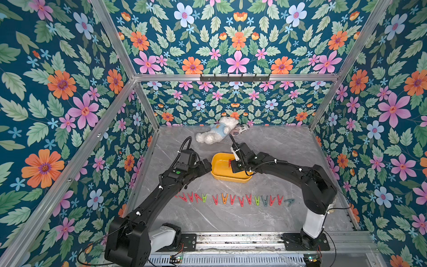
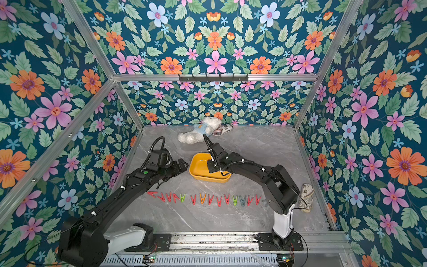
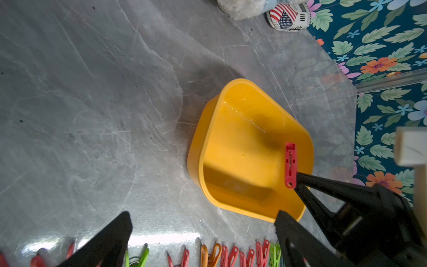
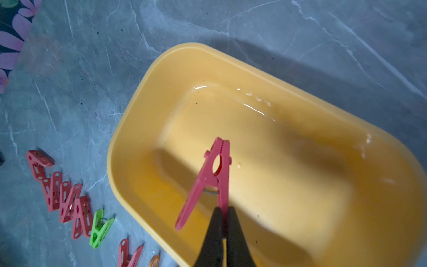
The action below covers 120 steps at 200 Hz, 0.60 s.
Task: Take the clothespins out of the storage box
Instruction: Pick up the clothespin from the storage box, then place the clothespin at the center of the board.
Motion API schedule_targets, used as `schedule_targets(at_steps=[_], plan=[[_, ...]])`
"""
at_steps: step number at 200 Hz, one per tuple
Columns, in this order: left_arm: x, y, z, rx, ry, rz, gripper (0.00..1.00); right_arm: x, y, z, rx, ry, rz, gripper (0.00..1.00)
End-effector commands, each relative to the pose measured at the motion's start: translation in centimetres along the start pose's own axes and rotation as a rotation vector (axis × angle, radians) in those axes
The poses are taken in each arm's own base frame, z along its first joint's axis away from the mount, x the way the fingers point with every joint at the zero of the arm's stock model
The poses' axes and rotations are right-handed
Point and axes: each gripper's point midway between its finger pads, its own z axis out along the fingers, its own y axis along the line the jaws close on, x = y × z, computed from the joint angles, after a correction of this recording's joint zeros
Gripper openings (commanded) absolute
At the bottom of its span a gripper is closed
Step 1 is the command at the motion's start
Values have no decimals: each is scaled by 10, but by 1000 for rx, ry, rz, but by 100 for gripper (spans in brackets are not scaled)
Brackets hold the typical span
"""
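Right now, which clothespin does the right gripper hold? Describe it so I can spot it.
Find the shallow yellow plastic tray behind the row of coloured plastic pegs. Over its floor, the shut right gripper pinches one leg of a red A-shaped plastic clothespin. It is the only peg at the tray; all others lie in the row.

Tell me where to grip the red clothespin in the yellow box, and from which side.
Pinch one handle leg near its end, coming down through the open top: the legs of the red clothespin splay apart, and the walls of the storage box block side approaches. The right tool is shut on a leg this way.
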Motion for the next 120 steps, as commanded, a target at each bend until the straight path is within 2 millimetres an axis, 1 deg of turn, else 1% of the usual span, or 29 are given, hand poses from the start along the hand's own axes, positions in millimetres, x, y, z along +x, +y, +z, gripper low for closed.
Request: schedule_targets(at_steps=[1,5,7,15,43,65,85,104,120], plan=[[-5,-14,3,44,-12,32,100,-3,-12,-21,38,-71,128,0],[-5,-16,3,50,-11,36,100,1,-15,-21,48,-73,144,0],[-5,-17,4,52,-9,38,100,-3,-14,-30,41,-94,155,0],[-6,-20,5,61,-6,45,100,-1,-21,-41,54,-117,188,0],[-6,-31,13,82,12,69,100,18,-42,-60,102,-141,263,0],[-6,-40,19,95,27,89,100,37,-71,-70,175,-142,355,0],[-6,-46,22,100,37,103,100,53,-101,-85,218,-173,471,0],[-6,-50,25,106,41,112,100,72,-133,-99,258,-197,589,0],[-6,-52,27,107,44,113,100,94,-159,-108,304,-204,678,0]])
